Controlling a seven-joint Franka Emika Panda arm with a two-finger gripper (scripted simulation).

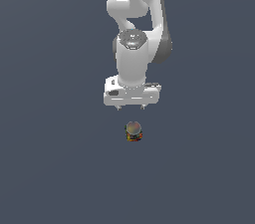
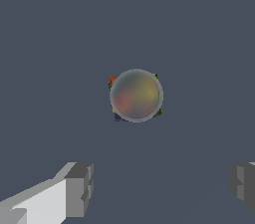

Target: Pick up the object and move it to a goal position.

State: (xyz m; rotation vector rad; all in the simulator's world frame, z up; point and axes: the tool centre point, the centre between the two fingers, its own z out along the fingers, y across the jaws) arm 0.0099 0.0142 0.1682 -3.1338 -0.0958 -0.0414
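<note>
I see the end effector [image 1: 130,107] hanging above the grey worktop [image 1: 50,168], fingers [image 2: 79,188] spread wide, holding nothing. The speckled jar [image 1: 133,131] stands upright on the worktop, apart from the fingertips; wrist view shows its greyish round top.

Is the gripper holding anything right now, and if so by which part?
Nothing is held. The gripper is open, its fingers spread wide with only bare floor between them. The jar stands apart from it on the floor, untouched.
</note>
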